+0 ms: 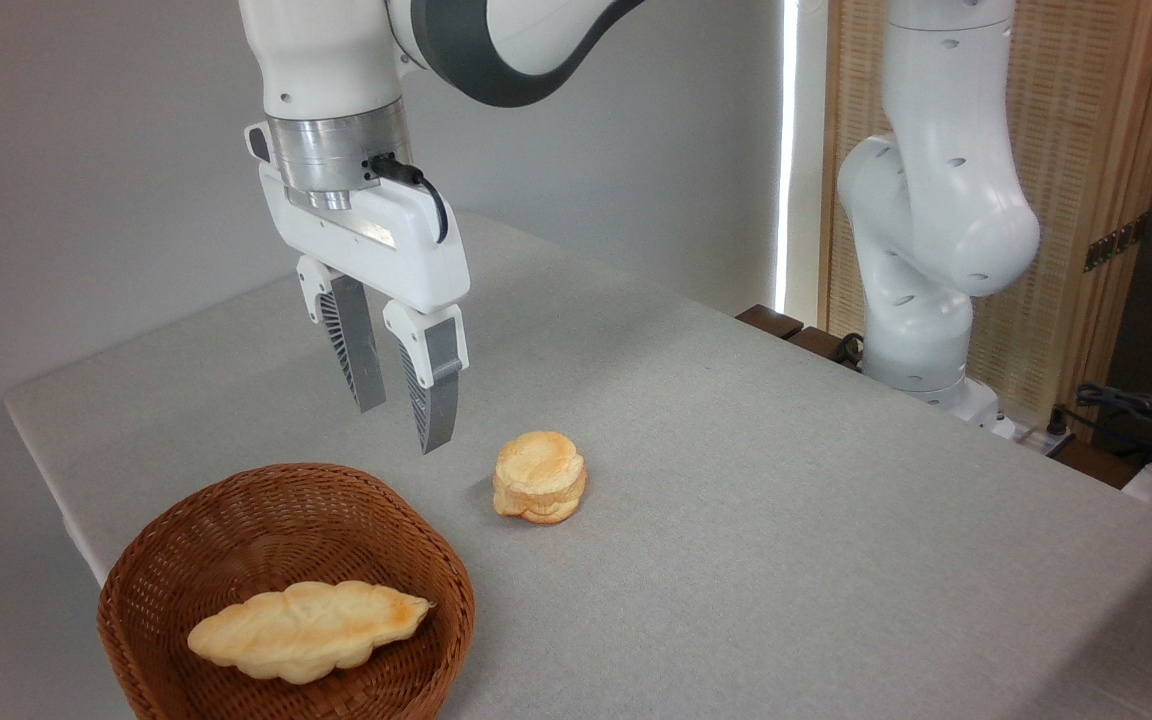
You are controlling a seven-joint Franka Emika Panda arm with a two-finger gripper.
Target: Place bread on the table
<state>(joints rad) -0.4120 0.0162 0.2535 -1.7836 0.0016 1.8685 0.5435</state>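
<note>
The bread (304,629), a long, flat, leaf-shaped pale golden pastry with a browned pointed tip to the right, lies inside the round brown wicker basket (146,552) at the lower left. My gripper (403,425) hangs above the basket's far rim, well clear of the bread, open with nothing between its grey ribbed fingers (356,350). The table (786,480) is covered in plain light grey cloth.
A small round stacked bun (540,477) sits on the cloth just right of the basket and gripper. The arm's white base (926,300) stands at the table's far right edge, with cables beyond it. A grey wall lies behind.
</note>
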